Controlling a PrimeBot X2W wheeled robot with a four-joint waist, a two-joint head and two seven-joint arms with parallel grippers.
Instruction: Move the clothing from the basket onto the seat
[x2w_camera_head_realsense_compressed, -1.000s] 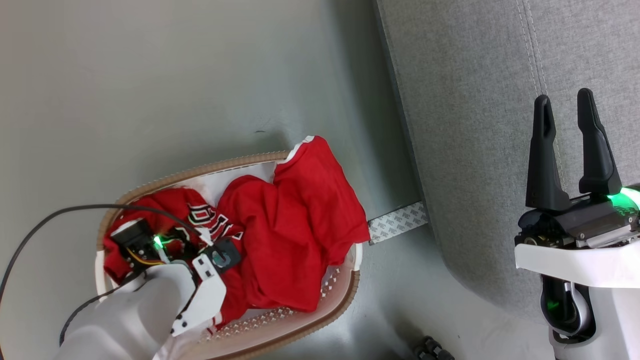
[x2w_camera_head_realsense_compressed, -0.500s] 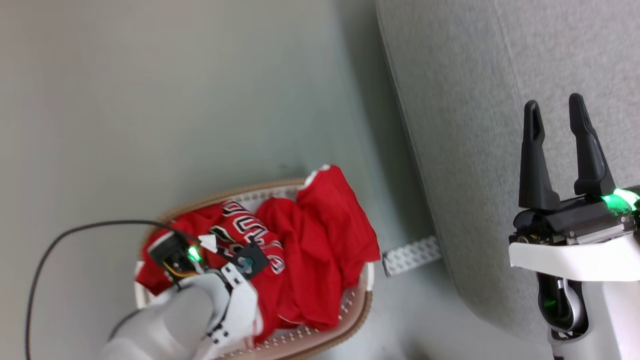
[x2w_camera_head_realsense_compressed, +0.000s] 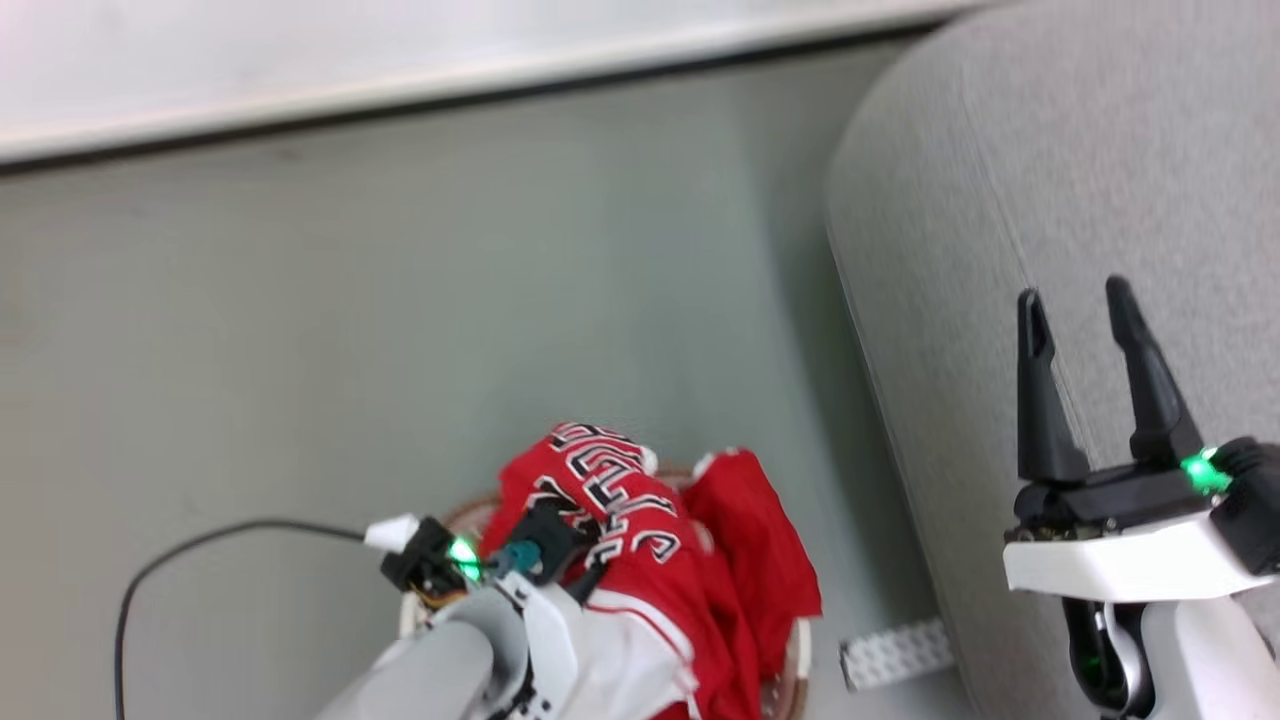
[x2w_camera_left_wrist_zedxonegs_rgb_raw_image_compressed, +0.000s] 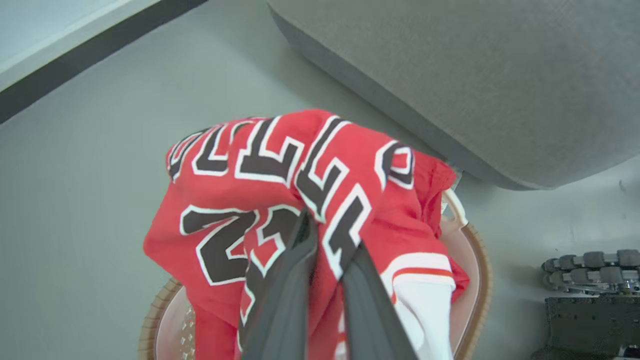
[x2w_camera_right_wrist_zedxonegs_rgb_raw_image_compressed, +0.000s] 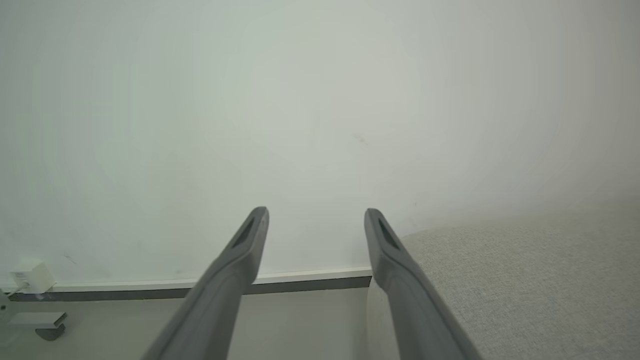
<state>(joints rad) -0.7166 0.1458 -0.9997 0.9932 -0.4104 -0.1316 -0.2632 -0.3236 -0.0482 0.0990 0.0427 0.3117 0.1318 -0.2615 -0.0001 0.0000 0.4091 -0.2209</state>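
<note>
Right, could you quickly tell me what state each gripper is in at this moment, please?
Left gripper: shut on the red jersey.
Right gripper: open, holding nothing.

Grey floor (x2w_camera_head_realsense_compressed: 400, 300) bearing basket (x2w_camera_left_wrist_zedxonegs_rgb_raw_image_compressed: 481, 280), seat (x2w_camera_head_realsense_compressed: 1000, 200) and patterned strip (x2w_camera_head_realsense_compressed: 890, 652)

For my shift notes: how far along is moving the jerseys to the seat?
Done: nothing; the visible part of the light-grey upholstered seat holds no clothing. In hand: the left end effector is shut on a red lettered jersey above the white perforated plastic basket. Left: carry it over, then another red garment in the basket. Right end effector: open.
</note>
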